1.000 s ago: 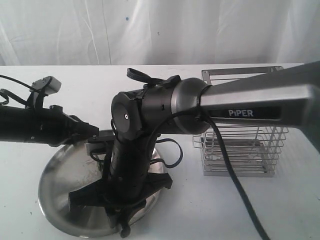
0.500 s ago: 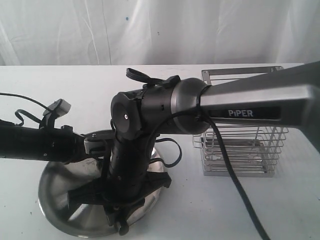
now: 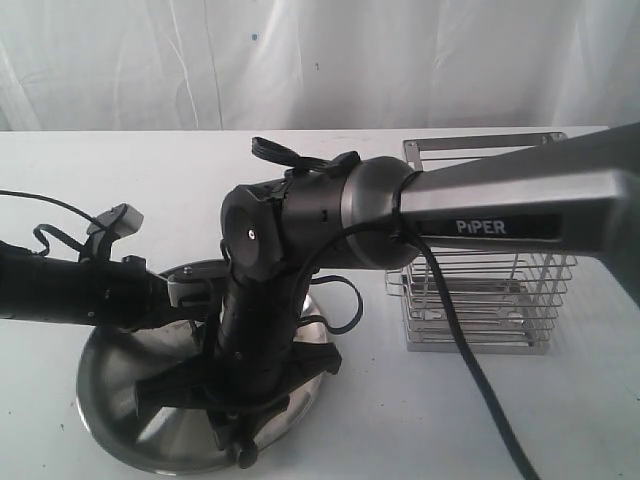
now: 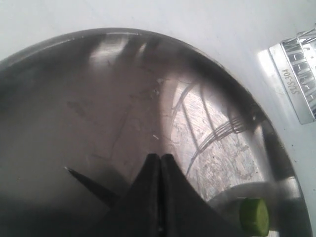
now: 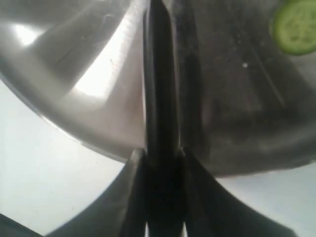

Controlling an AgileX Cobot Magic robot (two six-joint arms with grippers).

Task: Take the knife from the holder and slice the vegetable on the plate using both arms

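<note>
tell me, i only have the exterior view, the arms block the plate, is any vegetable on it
Observer: Yes, a green vegetable chunk lies near the plate rim in the left wrist view.
Operator: does the right tool have the knife
Observer: Yes, the right tool is shut on the black knife, blade out over the plate.
Operator: left tool holding anything
Observer: No, the left tool is shut and empty.

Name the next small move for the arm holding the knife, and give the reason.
Probably shift the right gripper sideways so the knife sits over the vegetable. In the right wrist view the blade lies over bare plate, and the green cut piece sits off to one side, untouched. The left gripper is shut, holding nothing.
</note>
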